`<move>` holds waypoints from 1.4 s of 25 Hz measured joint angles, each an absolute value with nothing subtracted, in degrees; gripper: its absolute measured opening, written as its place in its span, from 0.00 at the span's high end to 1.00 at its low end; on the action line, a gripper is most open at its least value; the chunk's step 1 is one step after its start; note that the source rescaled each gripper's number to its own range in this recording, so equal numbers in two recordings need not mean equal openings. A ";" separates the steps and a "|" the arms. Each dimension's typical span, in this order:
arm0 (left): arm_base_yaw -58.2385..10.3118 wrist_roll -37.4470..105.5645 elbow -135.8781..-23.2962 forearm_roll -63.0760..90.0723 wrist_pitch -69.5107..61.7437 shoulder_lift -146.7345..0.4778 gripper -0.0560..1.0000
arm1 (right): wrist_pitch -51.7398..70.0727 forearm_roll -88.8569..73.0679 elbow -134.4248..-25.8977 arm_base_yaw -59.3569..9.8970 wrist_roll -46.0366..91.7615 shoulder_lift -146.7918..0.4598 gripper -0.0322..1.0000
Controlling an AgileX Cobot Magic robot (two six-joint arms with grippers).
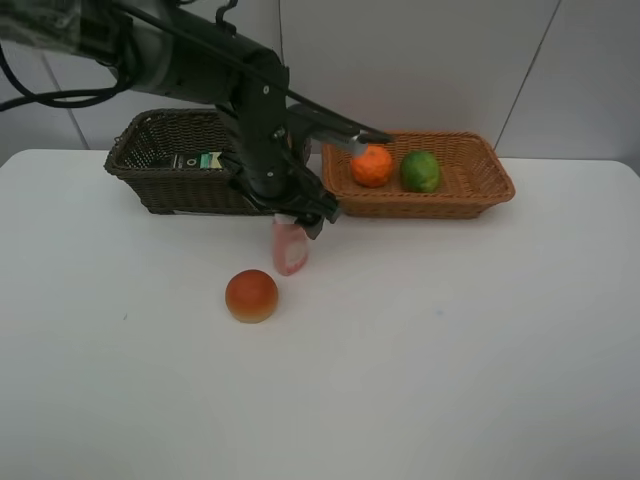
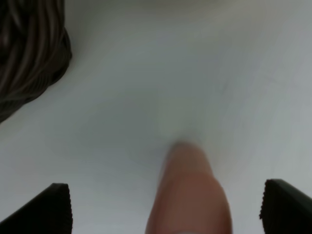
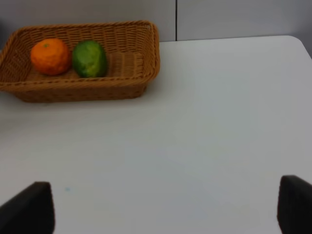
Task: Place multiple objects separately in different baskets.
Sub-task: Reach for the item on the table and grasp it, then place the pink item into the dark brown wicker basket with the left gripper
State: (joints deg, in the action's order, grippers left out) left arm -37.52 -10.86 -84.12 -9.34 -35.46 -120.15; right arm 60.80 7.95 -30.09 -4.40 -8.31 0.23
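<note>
The pink bottle (image 1: 290, 247) stands on the white table in front of the dark brown basket (image 1: 150, 170). My left gripper (image 1: 296, 214) hangs just over the bottle's top, open. In the left wrist view the blurred bottle (image 2: 187, 195) sits between the two spread fingertips (image 2: 51, 209). The red-orange fruit (image 1: 251, 296) rests on the table nearer the front. The orange (image 1: 372, 166) and the green fruit (image 1: 421, 171) lie in the light tan basket (image 1: 470, 190). My right gripper (image 3: 163, 209) is open over bare table, with nothing between its fingers.
A dark item with a green label (image 1: 200, 160) lies inside the dark basket. The left arm stretches from the upper left across that basket. The table's far edge meets a white wall behind both baskets. The right wrist view shows the tan basket (image 3: 122, 83) ahead.
</note>
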 joint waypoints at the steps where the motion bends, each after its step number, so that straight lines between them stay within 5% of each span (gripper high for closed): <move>1: -37.52 -10.86 -84.12 -9.34 -34.79 -120.41 0.00 | 60.80 7.95 -30.09 -4.40 -8.31 0.23 0.00; 13: -37.52 -10.86 -84.12 -9.34 -33.54 -123.11 0.04 | 60.80 7.95 -30.09 -4.40 -8.31 0.23 0.00; 15: -37.52 -10.86 -84.12 -9.34 -33.49 -123.11 0.14 | 60.80 7.95 -30.09 -4.40 -8.31 0.23 0.00; 19: -37.52 -10.86 -84.12 -9.28 -33.43 -123.11 0.58 | 60.80 7.95 -30.09 -4.40 -8.31 0.23 0.00; 35: -37.52 -10.75 -84.12 -9.10 -33.32 -123.11 0.58 | 60.80 7.95 -30.09 -4.40 -8.31 0.23 0.00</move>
State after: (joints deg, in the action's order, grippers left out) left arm -37.52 -10.75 -84.12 -9.10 -33.32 -123.11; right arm 60.80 7.95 -30.09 -4.40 -8.31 0.23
